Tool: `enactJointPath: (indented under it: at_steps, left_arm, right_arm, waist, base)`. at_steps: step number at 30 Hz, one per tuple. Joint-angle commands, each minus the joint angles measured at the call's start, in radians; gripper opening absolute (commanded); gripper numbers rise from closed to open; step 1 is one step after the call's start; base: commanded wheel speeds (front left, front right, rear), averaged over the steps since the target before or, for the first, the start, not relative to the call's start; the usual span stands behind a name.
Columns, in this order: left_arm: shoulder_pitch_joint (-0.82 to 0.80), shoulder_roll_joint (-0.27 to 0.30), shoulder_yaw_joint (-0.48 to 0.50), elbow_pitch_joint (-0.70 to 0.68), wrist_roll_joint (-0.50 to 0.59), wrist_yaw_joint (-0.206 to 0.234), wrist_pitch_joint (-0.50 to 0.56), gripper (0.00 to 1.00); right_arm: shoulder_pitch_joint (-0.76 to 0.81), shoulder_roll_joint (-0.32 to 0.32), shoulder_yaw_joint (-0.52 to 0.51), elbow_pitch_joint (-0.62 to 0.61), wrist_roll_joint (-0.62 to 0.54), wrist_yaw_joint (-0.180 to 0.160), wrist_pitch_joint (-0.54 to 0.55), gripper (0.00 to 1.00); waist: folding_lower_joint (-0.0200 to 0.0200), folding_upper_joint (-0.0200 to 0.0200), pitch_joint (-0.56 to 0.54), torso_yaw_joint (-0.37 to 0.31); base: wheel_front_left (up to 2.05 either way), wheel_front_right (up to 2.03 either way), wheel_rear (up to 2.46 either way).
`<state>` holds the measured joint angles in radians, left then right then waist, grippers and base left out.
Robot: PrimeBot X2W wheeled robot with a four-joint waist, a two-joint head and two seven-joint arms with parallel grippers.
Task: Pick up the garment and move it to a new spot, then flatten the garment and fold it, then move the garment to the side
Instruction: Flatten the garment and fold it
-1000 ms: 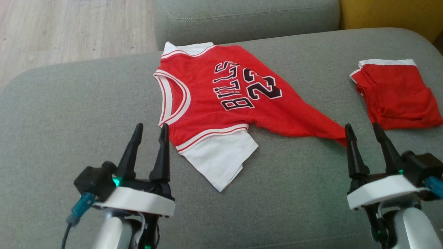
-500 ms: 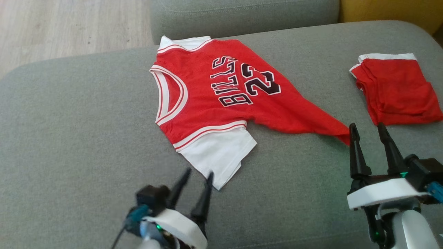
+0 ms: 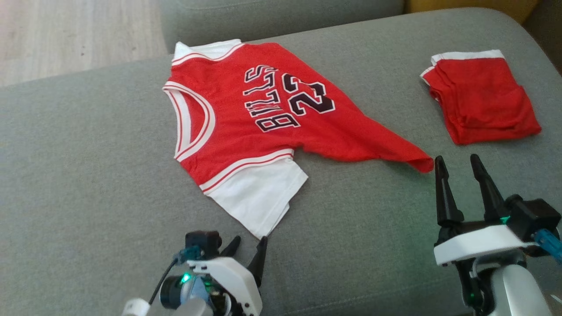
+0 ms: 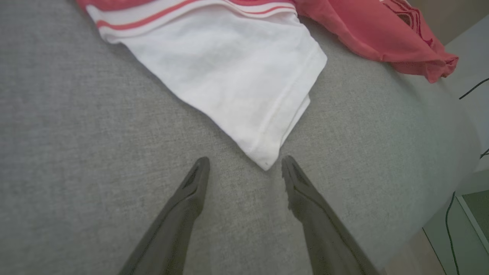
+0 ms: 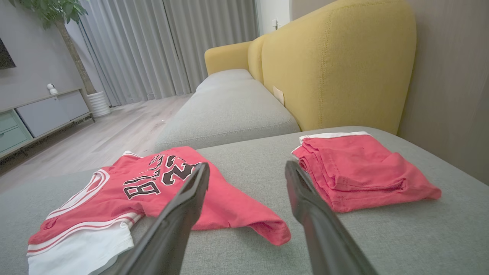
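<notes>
Lying on the sofa seat (image 3: 88,175) was one basketball jersey (image 3: 246,123); one folded red garment (image 3: 480,101), perhaps shorts, sat apart. Two claws gaped empty: left claw (image 3: 250,240) by its white sleeve (image 3: 259,197), right claw (image 3: 456,159) by its hem (image 3: 417,162).

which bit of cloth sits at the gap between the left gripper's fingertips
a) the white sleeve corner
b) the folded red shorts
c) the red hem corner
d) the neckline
a: in the left wrist view the white sleeve corner points into the gap of the open left gripper.
</notes>
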<state>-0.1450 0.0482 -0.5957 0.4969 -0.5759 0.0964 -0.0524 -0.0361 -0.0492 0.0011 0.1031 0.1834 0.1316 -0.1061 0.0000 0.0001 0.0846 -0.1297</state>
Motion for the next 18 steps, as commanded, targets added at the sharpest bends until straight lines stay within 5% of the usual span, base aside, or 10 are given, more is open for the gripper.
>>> enactJointPath:
  at_steps: [1, 18]
  left_arm:
    - [-0.060, 0.002, 0.025, -0.011, -0.003, 0.008, 0.004, 1.00]
    - [-0.140, 0.002, -0.014, 0.099, -0.048, 0.017, 0.035, 1.00]
  right_arm:
    - [-0.054, -0.004, 0.025, -0.034, 0.000, -0.001, -0.008, 1.00]
    - [-0.078, -0.003, 0.024, -0.044, 0.002, -0.001, -0.021, 1.00]
  waist:
    - [0.0000, -0.0001, 0.010, -0.013]
    - [0.0000, -0.0001, 0.040, -0.072]
  base:
    - [0.00, 0.00, 0.00]
    - [0.00, 0.00, 0.00]
